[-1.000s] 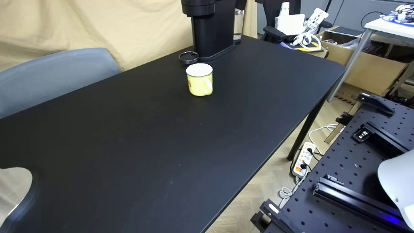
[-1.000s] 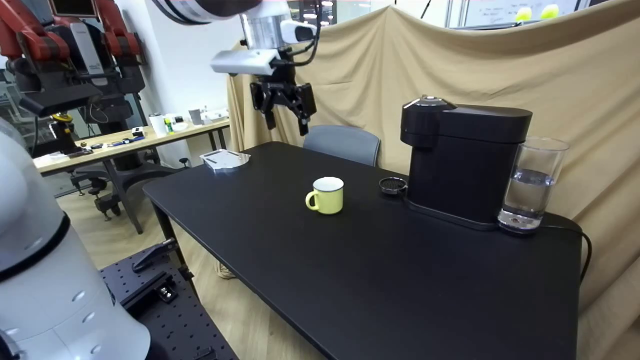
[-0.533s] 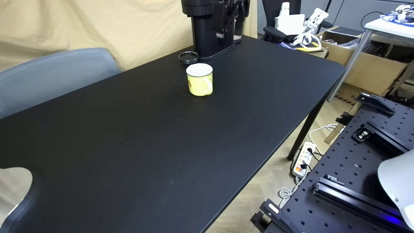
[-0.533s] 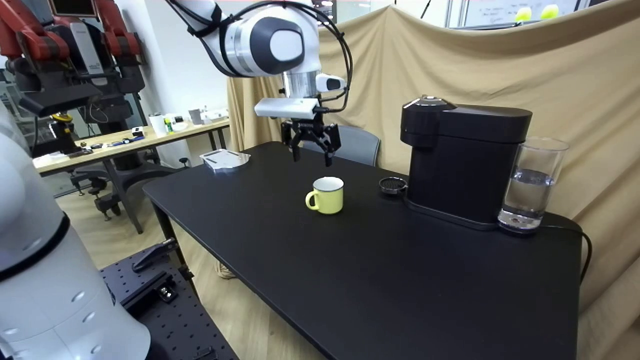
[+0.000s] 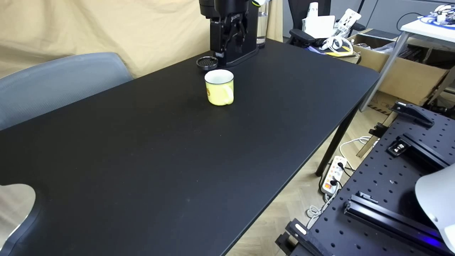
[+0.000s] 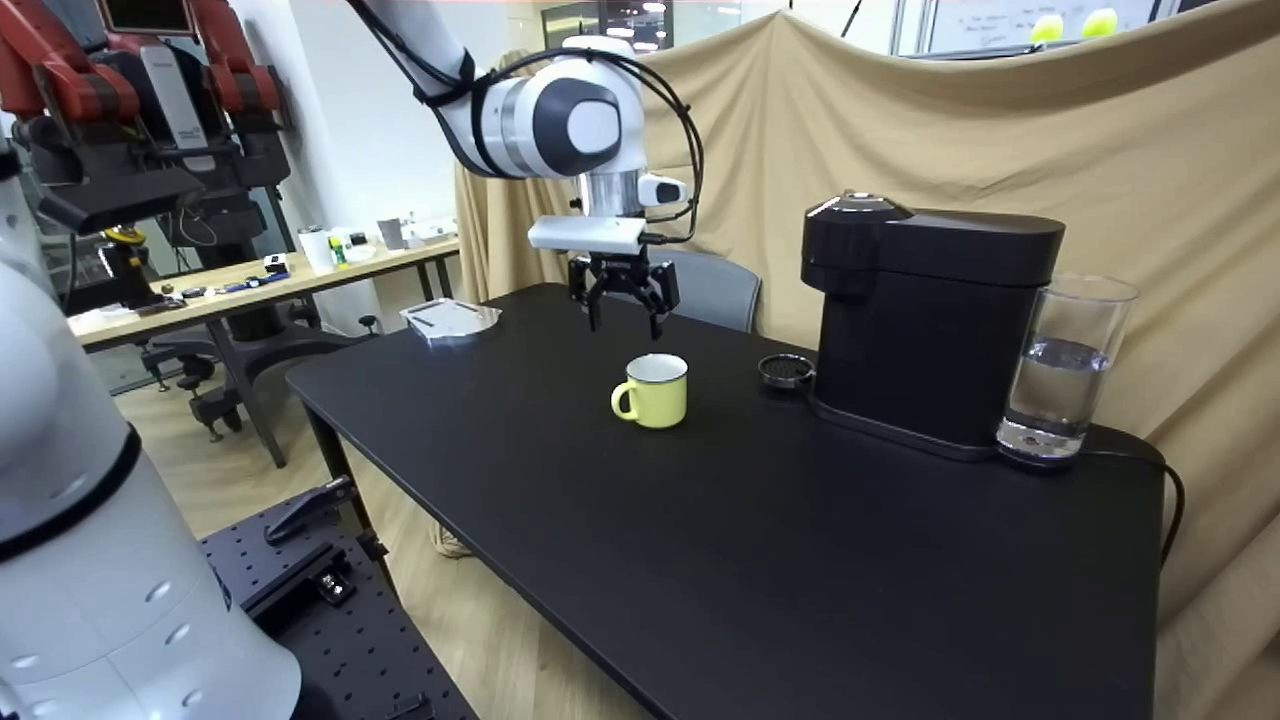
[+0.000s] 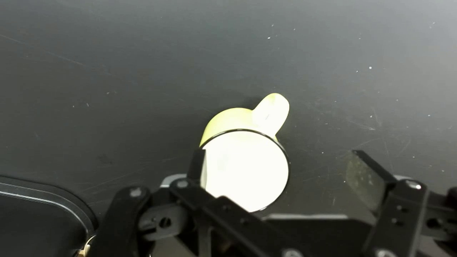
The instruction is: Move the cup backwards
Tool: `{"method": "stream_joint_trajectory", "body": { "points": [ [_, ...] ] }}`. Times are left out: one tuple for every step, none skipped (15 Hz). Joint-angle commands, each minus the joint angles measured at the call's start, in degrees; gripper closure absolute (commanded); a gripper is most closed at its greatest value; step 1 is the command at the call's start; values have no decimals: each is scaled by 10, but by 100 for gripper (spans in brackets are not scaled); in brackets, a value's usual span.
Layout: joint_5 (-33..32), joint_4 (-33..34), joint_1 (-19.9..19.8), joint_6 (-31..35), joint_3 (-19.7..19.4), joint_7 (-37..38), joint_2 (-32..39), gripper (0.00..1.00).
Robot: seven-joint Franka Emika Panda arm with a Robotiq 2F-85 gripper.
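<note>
Two fingers [image 7: 367, 182] of the gripper [image 6: 626, 320] stand wide apart with nothing held between them. Toward five o'clock from their tips in an exterior view, and clear of them, the cup [image 6: 657, 402] stands upright on the table [image 6: 800, 560]; its handle [image 7: 272, 112] points to one o'clock in the wrist view. I judge this the approach, grasp not yet made. Next probably calls for a nudge toward nine o'clock in the wrist view, where one finger overlaps the cup, then lowering and closing.
</note>
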Motion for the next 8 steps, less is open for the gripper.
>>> {"method": "stream_joint_trajectory", "body": {
  "points": [
    [-6, 4, -5, 2, 7, 0, 6, 0],
    [-7, 13, -5, 8, 7, -4, 20, 0],
    [-3, 24, -6, 9, 9, -10, 36, 0],
    [-5, 32, -5, 10, 10, -12, 48, 0],
    [-8, 41, -5, 12, 11, -11, 62, 0],
    [-17, 48, -4, 21, 9, -7, 76, 0],
    [-25, 57, -3, 37, 8, -6, 93, 0],
    [-40, 64, -1, 54, 4, -1, 108, 0]
  ]
}}
